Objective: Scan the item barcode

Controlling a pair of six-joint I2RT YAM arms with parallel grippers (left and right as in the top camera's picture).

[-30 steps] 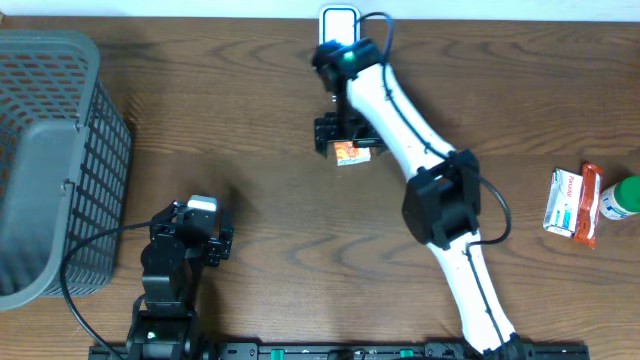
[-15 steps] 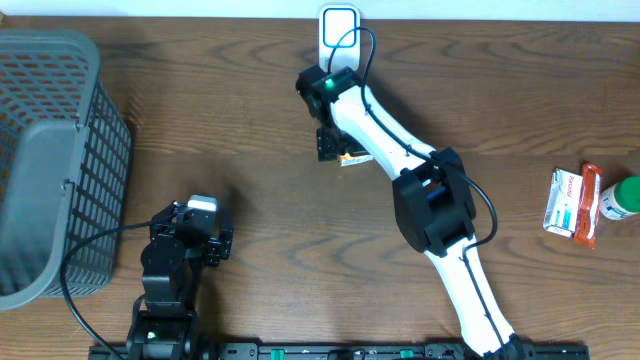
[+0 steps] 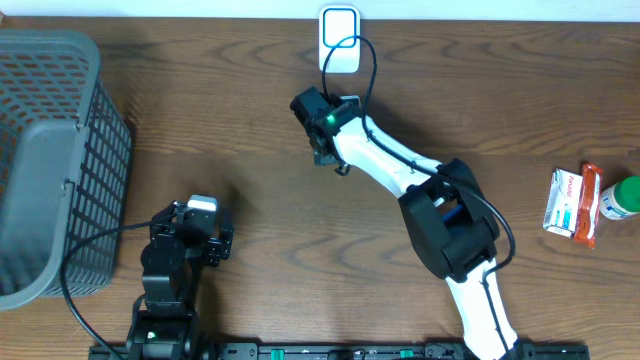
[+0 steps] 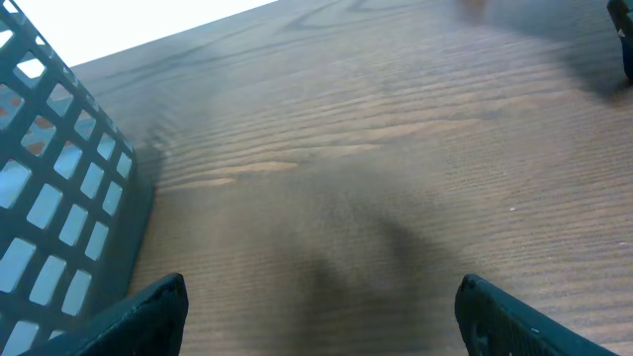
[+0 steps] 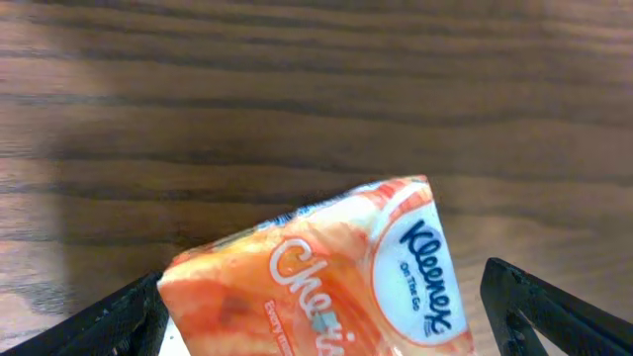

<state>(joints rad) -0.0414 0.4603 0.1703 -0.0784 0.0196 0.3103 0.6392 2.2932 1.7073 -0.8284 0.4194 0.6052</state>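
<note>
Between my right gripper's (image 5: 326,297) wide-spread fingers an orange Kleenex pack (image 5: 316,269) lay tilted on the wooden table (image 5: 297,89), untouched. My left gripper (image 4: 321,316) hung open beside the basket (image 4: 49,198).

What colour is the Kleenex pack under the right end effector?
Orange with a white-and-blue logo: the orange Kleenex tissue pack, clearest in the right wrist view.

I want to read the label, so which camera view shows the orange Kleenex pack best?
The right wrist view: the Kleenex pack fills it, logo readable, between the open right gripper fingers. Overhead, the arm hides it almost fully. The left wrist view shows none of it.
</note>
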